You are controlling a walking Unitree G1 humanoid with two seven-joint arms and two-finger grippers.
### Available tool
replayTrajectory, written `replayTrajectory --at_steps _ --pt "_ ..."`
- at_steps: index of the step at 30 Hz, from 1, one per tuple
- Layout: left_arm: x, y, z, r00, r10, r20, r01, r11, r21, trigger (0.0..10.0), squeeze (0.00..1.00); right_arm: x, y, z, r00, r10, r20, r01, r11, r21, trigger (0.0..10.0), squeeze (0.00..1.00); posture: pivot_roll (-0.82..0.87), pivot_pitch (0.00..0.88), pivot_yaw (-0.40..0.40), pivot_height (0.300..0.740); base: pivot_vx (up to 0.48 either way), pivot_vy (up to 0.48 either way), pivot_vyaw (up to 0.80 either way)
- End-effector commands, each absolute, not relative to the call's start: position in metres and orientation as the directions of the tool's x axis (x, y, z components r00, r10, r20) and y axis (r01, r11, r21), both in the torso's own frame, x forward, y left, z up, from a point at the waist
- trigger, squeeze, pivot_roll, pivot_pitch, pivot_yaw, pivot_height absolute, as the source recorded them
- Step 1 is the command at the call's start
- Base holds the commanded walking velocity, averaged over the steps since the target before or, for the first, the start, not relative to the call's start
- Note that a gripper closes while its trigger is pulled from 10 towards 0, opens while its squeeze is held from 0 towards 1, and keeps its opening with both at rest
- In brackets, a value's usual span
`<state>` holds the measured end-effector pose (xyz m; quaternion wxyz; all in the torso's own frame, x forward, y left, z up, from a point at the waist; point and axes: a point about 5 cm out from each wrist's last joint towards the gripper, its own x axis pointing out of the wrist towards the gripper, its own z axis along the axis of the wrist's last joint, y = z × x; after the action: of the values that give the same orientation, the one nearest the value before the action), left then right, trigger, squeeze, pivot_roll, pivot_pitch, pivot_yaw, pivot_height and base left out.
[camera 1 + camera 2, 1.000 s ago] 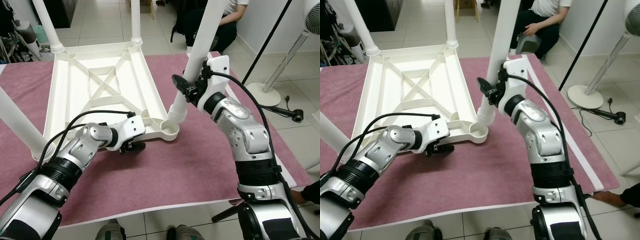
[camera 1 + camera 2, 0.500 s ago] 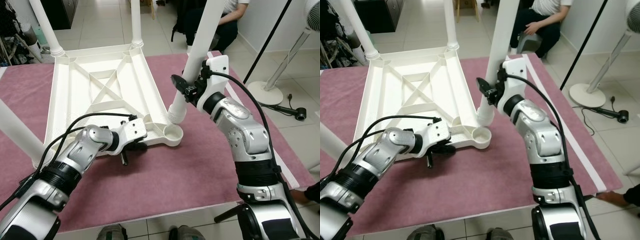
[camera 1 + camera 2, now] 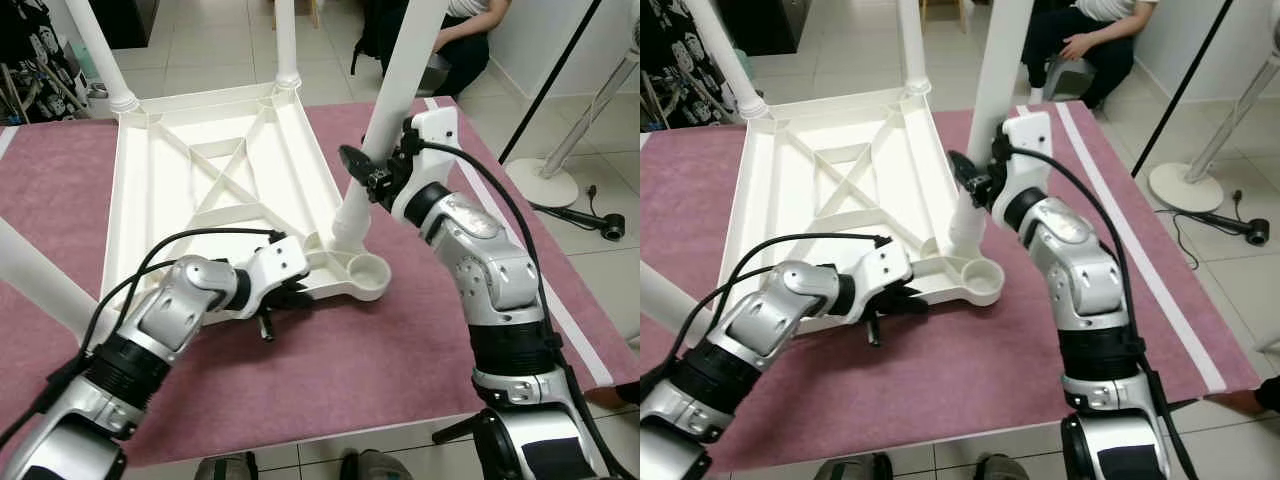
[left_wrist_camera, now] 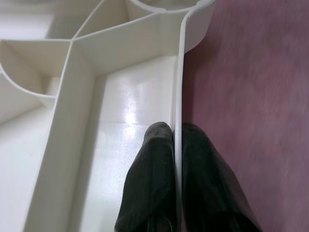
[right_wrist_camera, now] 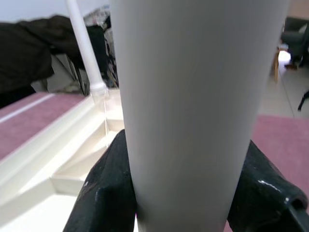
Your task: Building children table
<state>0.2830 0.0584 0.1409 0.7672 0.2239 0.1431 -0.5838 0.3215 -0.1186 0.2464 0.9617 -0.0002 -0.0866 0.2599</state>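
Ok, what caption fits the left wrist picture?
Left gripper pinching the white table's rim above the purple cloth.

The held leg [image 3: 395, 85] runs off the top edge at 12 o'clock, its upper end unseen. The seated person [image 3: 1080, 40] at 1 o'clock is cut off above the torso. The fan [image 3: 575, 130] at 3 o'clock loses its head.
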Motion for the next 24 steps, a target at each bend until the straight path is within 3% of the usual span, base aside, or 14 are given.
replayTrajectory --at_steps 1,4,8,14,17,19,21,24 --pt "0.28 0.042 0.163 0.379 -0.864 -0.33 0.914 0.294 0.281 10.0 0.0 0.32 -0.113 0.24 0.839 0.528 0.128 -0.531 0.847 -0.018 10.0 0.0 0.04 0.0 0.019 0.74 0.0 0.0 0.0" --pt "0.279 0.04 0.152 0.414 -0.835 -0.362 0.897 0.308 0.316 10.0 0.0 0.318 -0.112 0.242 0.834 0.535 0.134 -0.538 0.843 -0.017 10.0 0.0 0.04 0.0 0.019 0.74 0.0 0.0 0.0" --pt "0.281 0.032 0.114 0.538 -0.709 -0.456 0.842 0.417 0.343 10.0 0.0 0.301 -0.107 0.241 0.798 0.593 0.108 -0.594 0.804 -0.027 10.0 0.0 0.03 0.0 0.004 0.74 0.0 0.0 0.0" --pt "0.29 0.034 0.096 0.623 -0.595 -0.507 0.781 0.437 0.447 10.0 0.0 0.29 -0.108 0.233 0.793 0.607 0.055 -0.605 0.795 -0.046 10.0 0.0 0.03 0.0 0.012 0.74 0.0 0.0 0.0" --pt "0.295 0.033 0.092 0.669 -0.554 -0.495 0.743 0.509 0.434 10.0 0.0 0.285 -0.109 0.23 0.794 0.607 0.018 -0.606 0.794 -0.059 10.0 0.0 0.01 0.0 0.027 0.74 0.0 0.0 0.0" --pt "0.295 0.033 0.092 0.669 -0.554 -0.495 0.743 0.509 0.434 10.0 0.0 0.285 -0.109 0.23 0.794 0.607 0.018 -0.606 0.794 -0.059 10.0 0.0 0.01 0.0 0.027 0.74 0.0 0.0 0.0" --pt "0.304 0.033 0.097 0.718 -0.515 -0.468 0.694 0.579 0.428 10.0 0.0 0.277 -0.112 0.226 0.801 0.598 -0.031 -0.597 0.794 -0.113 10.0 0.0 0.0 0.0 0.038 0.74 0.0 0.0 0.0" --pt "0.309 0.034 0.101 0.737 -0.5 -0.454 0.673 0.599 0.434 10.0 0.0 0.274 -0.118 0.227 0.828 0.561 -0.001 -0.555 0.818 -0.151 10.0 0.0 -0.01 0.0 0.045 0.74 0.0 0.0 0.0"
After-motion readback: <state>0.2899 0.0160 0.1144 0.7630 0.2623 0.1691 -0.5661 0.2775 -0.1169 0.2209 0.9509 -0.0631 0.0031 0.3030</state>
